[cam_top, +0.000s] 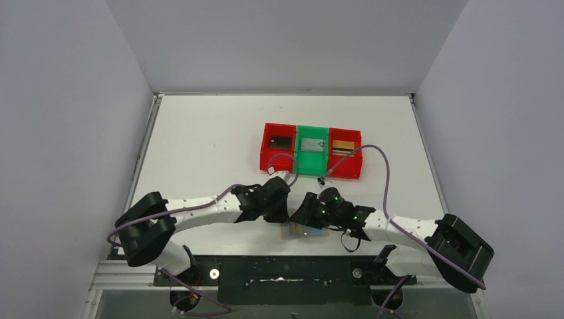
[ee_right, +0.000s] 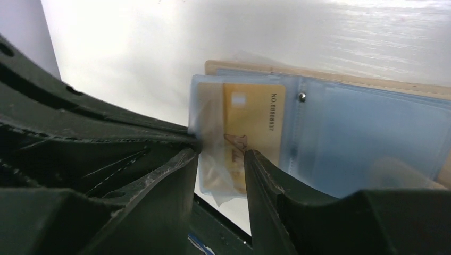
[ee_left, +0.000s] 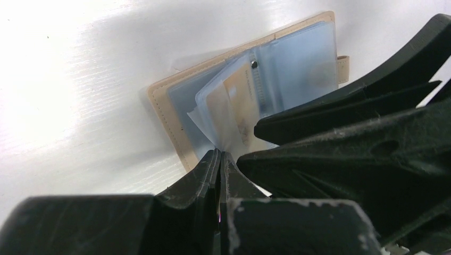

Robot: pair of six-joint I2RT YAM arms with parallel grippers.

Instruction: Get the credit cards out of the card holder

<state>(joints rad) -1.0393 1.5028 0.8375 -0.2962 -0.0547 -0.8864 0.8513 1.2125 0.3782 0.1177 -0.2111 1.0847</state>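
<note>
Card holder [cam_top: 306,230] open, lower centre of top view. Left gripper [ee_left: 219,159] pinched tight on clear sleeve [ee_left: 210,114]; right gripper [ee_right: 220,164] part-open astride gold card [ee_right: 255,122], apparently not gripping. Trays [cam_top: 265,147] upper centre hold cards [cam_top: 311,144]; gold one not yet out

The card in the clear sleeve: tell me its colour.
Gold, with dark numbers. The card in the card holder shows best in the right wrist view.

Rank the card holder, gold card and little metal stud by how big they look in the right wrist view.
Largest: card holder, running off the picture's edge.
Middle: gold card, partly hidden by the fingers.
Smallest: stud, just a dot.
</note>
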